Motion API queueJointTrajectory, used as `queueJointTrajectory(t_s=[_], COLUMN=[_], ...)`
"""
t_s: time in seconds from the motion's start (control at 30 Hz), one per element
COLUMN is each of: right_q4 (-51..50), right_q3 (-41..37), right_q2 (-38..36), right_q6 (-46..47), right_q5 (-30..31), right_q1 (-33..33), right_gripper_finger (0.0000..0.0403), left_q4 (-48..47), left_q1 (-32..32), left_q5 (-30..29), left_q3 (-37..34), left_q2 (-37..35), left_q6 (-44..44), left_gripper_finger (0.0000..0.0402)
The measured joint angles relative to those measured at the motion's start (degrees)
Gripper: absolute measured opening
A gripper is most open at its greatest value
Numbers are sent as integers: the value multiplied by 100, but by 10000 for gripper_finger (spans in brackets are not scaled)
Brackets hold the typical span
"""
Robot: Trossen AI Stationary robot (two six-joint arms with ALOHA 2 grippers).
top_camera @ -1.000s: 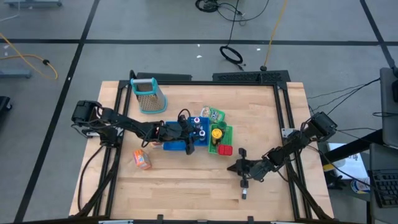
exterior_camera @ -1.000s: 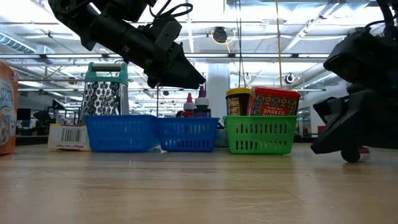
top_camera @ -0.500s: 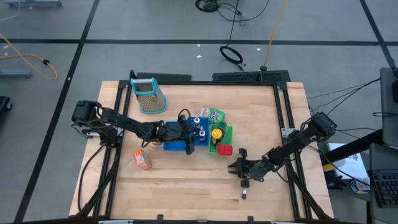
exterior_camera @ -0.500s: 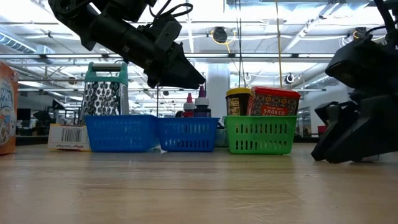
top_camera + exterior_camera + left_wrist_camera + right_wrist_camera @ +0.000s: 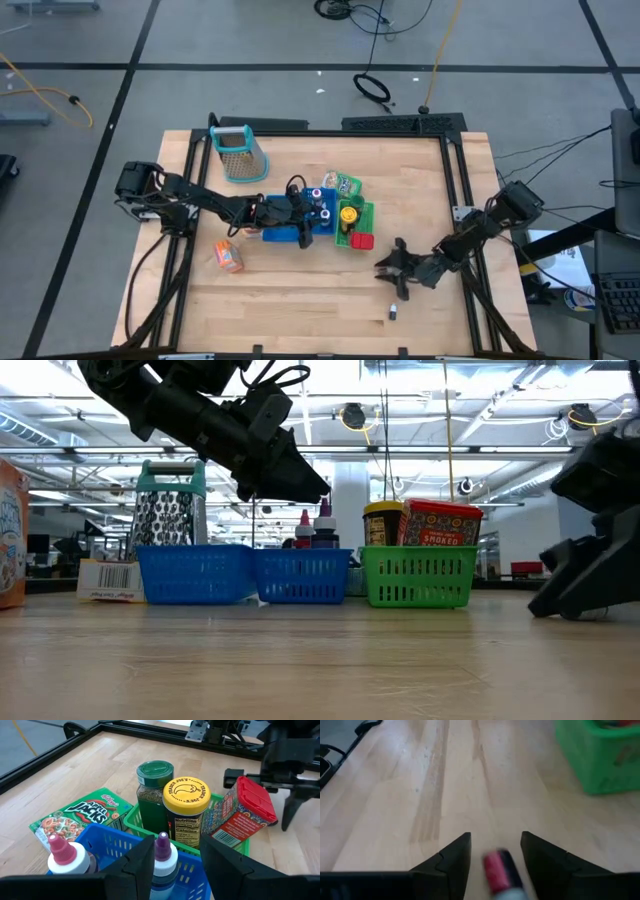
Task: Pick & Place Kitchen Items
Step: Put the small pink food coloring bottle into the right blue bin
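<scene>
My left gripper (image 5: 176, 840) hangs open above the blue tray (image 5: 280, 235). Below its fingers stand a purple-capped tiny bottle (image 5: 161, 845) and a pink-capped one (image 5: 60, 847). The green tray (image 5: 352, 228) holds a yellow-lidded jar (image 5: 185, 790), a green bottle (image 5: 155, 775) and a red block (image 5: 250, 805). My right gripper (image 5: 496, 836) is open and low over the table at the near right. A red-capped tiny bottle (image 5: 500, 872) lies on its side just beyond its fingertips; they do not touch it. An orange packet (image 5: 229, 257) lies at the near left.
A metal grater (image 5: 240, 152) with a teal handle stands at the far left. A green cereal box (image 5: 80, 815) lies flat behind the trays. Bare wood stretches along the near edge between the orange packet and my right gripper (image 5: 390, 278).
My right gripper has opened from shut, rolled a little and drawn back toward the table's right edge. The tiny bottle on the table near it has stayed where it was.
</scene>
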Motion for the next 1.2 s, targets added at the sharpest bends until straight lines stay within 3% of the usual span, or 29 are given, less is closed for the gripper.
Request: queueJointTrajectory(t_s=[0.23,0.73,1.2], right_q4=[-19,571,1263], right_q3=[-30,161,166], right_q2=[97,1016,1572], right_q6=[126,376,-712], right_q5=[209,689,1415], right_q1=[107,166,335], right_gripper_finger=[152,143,136], left_q4=[0,2,2], left_q1=[0,0,0], left_q5=[0,0,0], left_q3=[0,0,0], left_q2=[0,0,0], left_q6=[-2,-10,7], left_gripper_finger=[159,159,159])
